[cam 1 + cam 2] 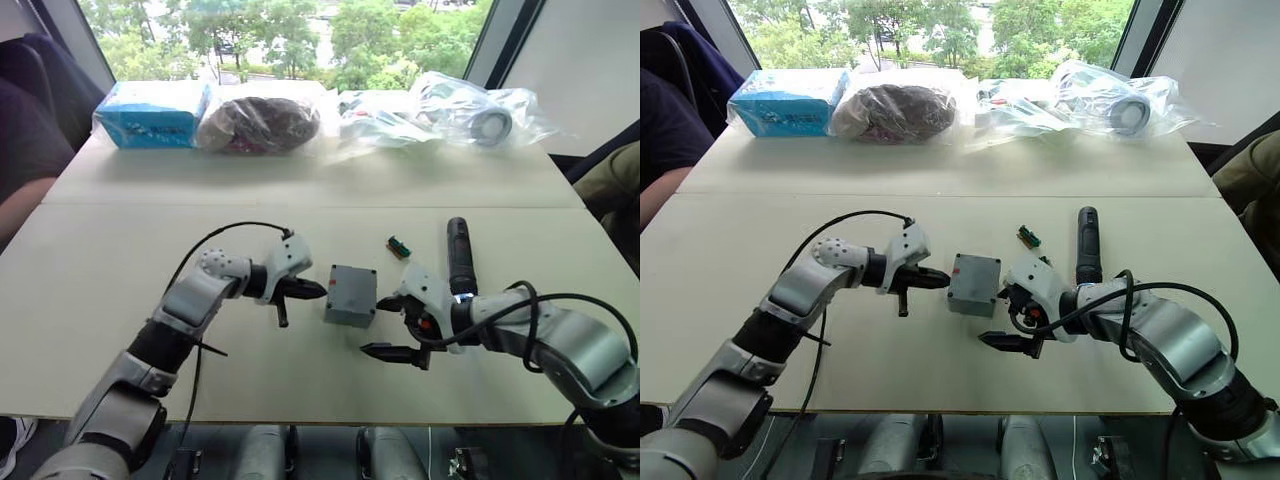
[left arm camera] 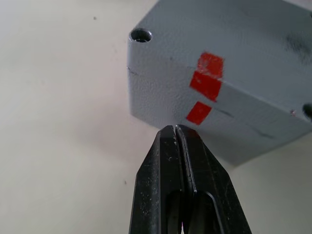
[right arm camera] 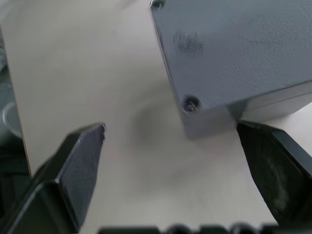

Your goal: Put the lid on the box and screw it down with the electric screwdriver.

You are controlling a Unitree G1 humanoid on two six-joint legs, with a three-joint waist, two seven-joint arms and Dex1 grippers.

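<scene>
Right gripper [image 1: 389, 325]: nearest you, on the box's right; its two black fingers are spread wide with nothing between them. One fingertip [image 1: 368, 350] lies low over the table toward you, the other touches the box's right side near a corner.
Left gripper [image 1: 318, 291]: at the box's left; your wrist view shows both fingers pressed flat together, closed on nothing. The tips sit just at the box's left wall, below the red marks; whether they actually touch it you cannot tell.
Box [image 1: 350, 296]: small grey square enclosure standing on the table between your two grippers, turned slightly askew.
Lid [image 2: 234, 44]: already seated on top of the box, a seam line running around the wall beneath it. Corner screw holes show in both wrist views.
Red marks [image 2: 205, 84]: three red patches, the uppermost on the lid's top at its left edge, the others below it on the box's left wall, straddling the seam.
Electric screwdriver [image 1: 460, 255]: dark pen-shaped tool lying on the table beyond your right gripper, pointing toward you. Nothing holds it.
Green connector [image 1: 399, 246]: small piece lying between the box and the screwdriver, a little farther back.
Table [image 1: 120, 300]: pale top, a seam crossing it farther out.
Far edge: blue packet [image 1: 152, 113], then clear bags [image 1: 470, 112] of parts along the window.
</scene>
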